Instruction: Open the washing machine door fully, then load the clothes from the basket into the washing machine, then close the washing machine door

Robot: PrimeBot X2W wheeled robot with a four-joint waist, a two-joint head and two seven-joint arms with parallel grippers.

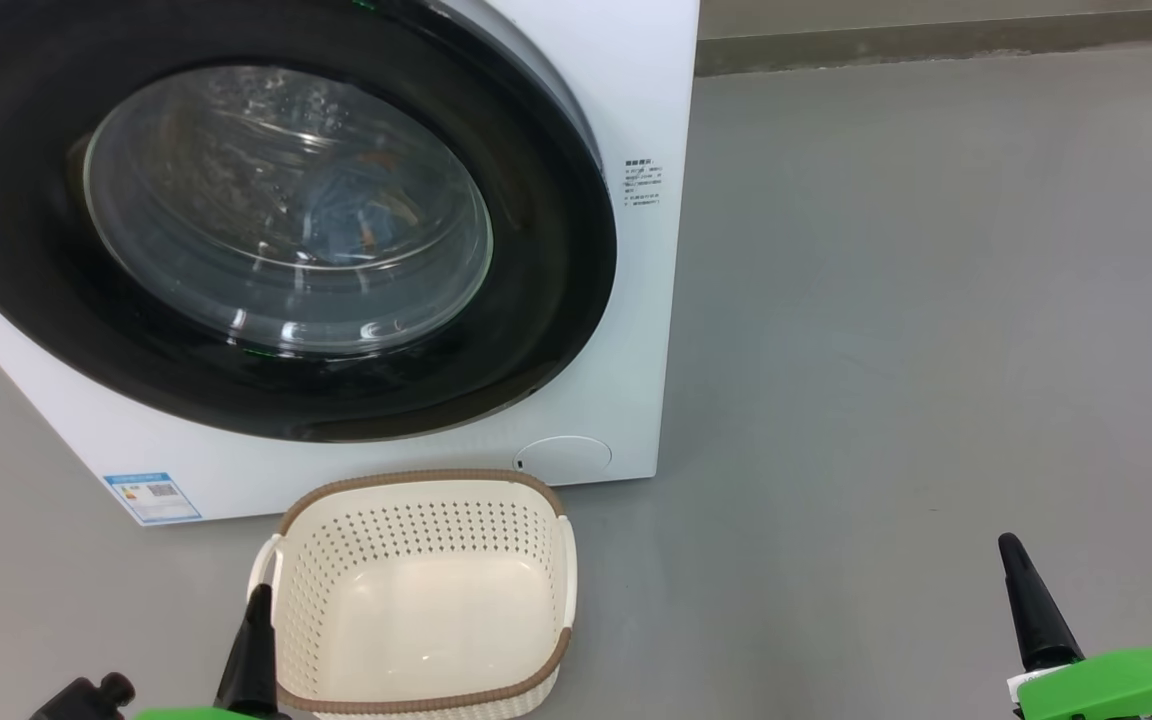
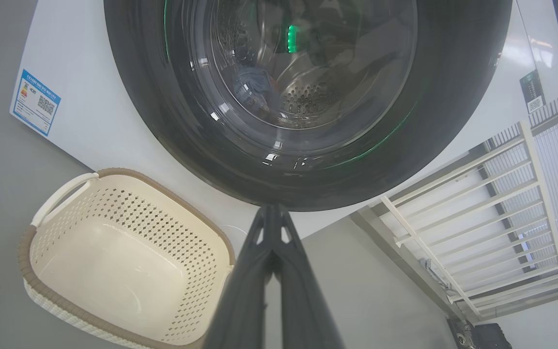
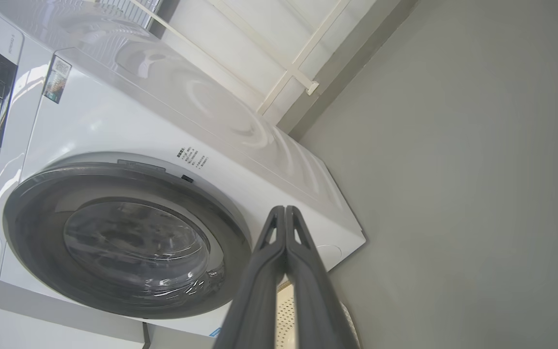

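The white washing machine (image 1: 636,300) stands at the upper left, its round black door (image 1: 556,330) lying flat against the front. Through the glass window, light blue clothes (image 1: 346,215) lie inside the drum, also seen as clothes (image 2: 255,87) in the left wrist view. The cream perforated basket (image 1: 421,487) sits on the floor before the machine with nothing in it. My left gripper (image 1: 258,600) hovers at the basket's left rim, fingers pressed together. My right gripper (image 1: 1011,548) hangs over bare floor at the lower right, also shut. The door (image 3: 32,242) fills the lower left of the right wrist view.
Grey floor (image 1: 936,300) stretches to the right of the machine up to a skirting board at the back wall. A white railing (image 2: 477,218) stands beside the machine. A blue label (image 1: 152,497) sits at the washer's lower left corner.
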